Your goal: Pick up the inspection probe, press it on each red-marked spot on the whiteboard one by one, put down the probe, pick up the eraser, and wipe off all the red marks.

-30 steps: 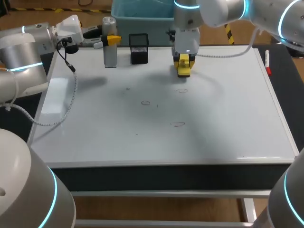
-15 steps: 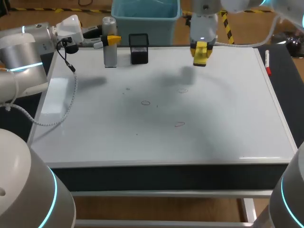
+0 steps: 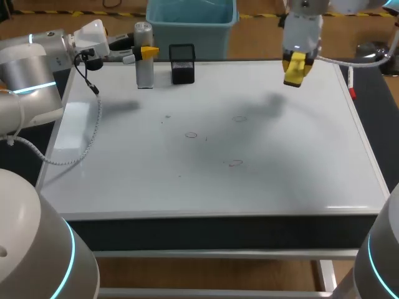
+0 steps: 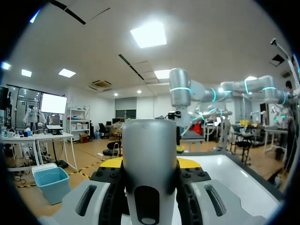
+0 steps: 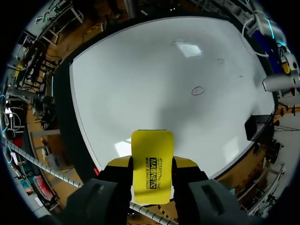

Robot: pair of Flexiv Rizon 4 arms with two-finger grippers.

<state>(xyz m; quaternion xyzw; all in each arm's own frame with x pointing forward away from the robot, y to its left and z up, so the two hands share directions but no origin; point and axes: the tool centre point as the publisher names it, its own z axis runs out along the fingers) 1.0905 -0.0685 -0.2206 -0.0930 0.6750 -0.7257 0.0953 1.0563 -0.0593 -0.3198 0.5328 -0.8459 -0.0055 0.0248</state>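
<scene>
Clamping the eraser (image 5: 152, 165) lengthwise, right jaws aim it downward; left jaws clasp the upright probe (image 3: 144, 71).

Only one label shows: black lettering printed across the yellow eraser (image 5: 152, 154).

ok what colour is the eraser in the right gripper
Yellow, with a black strip of print across it. The eraser shows best in the right wrist view.

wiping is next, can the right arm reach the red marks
Probably yes: the right gripper holds the yellow rectangular eraser above the whiteboard, nothing stands between it and the red circles.
</scene>
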